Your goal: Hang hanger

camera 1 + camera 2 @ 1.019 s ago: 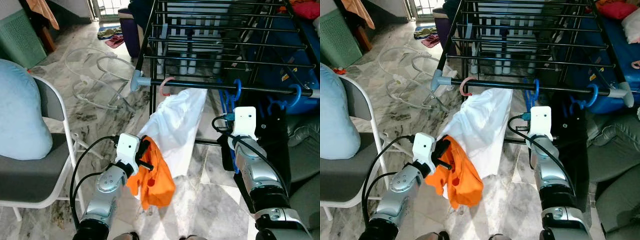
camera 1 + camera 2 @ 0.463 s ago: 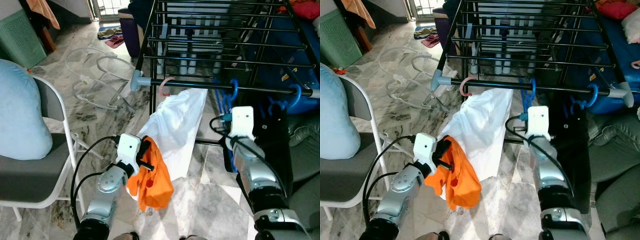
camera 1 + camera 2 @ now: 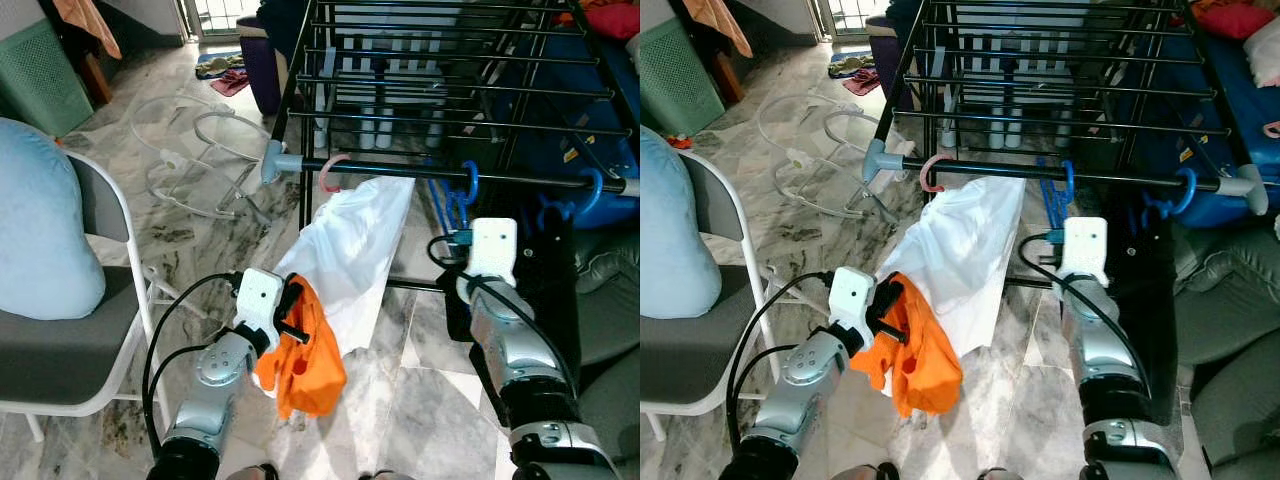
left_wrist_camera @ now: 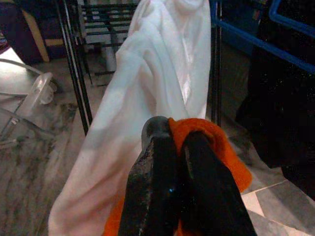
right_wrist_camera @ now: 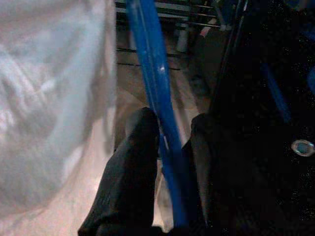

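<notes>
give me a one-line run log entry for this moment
step: hang hanger | right gripper: open around blue hanger, hook over rack rail | left gripper: shut on orange cloth

From where I stood, the right pincer [image 5: 170, 147] was tucked behind its own white wrist housing [image 3: 493, 247], so most of the blue hanger [image 5: 156, 93] below its hook was hidden. The black garment [image 3: 1150, 290] was partly hidden behind that arm. The orange cloth [image 3: 308, 355] covered the white garment's [image 3: 350, 255] lower corner.
</notes>
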